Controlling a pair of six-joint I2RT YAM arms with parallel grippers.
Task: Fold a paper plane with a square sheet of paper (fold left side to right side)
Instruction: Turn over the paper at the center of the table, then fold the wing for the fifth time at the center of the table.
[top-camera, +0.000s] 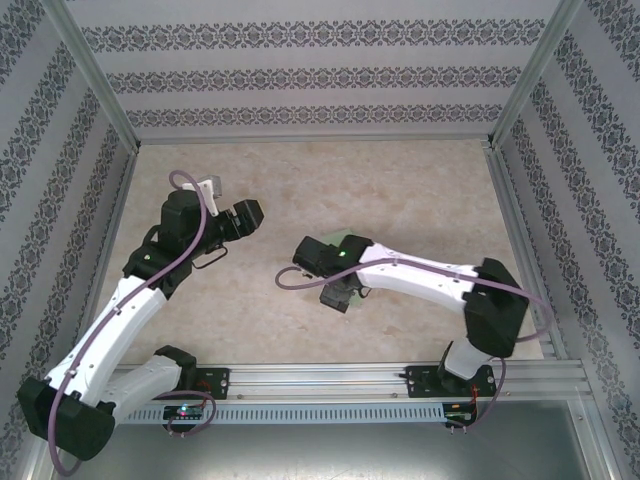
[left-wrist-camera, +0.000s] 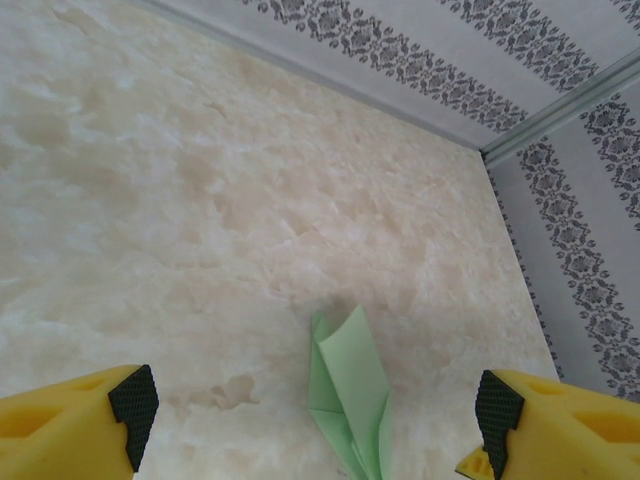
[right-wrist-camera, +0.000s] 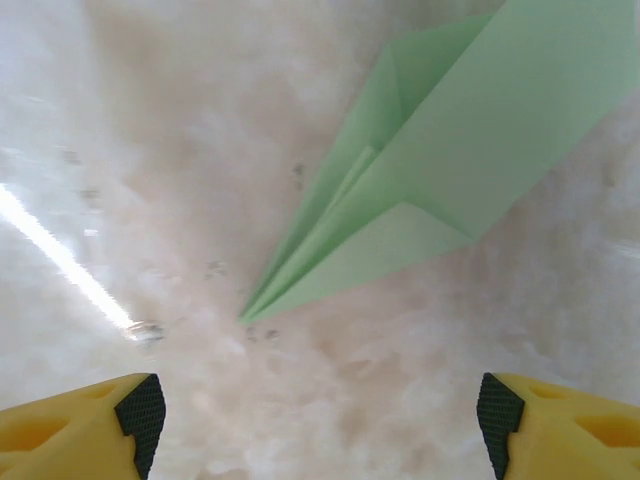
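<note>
Paper plane (right-wrist-camera: 480, 150) untouched ahead of wide-open right fingers (right-wrist-camera: 138, 412); left fingers (left-wrist-camera: 130, 405) equally wide.

A beige marbled tabletop (top-camera: 400, 190) lies enclosed by walls (top-camera: 320, 60) papered in grey floral stripes.

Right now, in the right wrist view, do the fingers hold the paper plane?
No, the paper plane lies on the table, apart from both fingers.

Plane (right-wrist-camera: 430, 190): light green, folded slim dart, layered creases showing, lying flat just ahead of right claw (right-wrist-camera: 320, 425), nose toward it, untouched.
</note>
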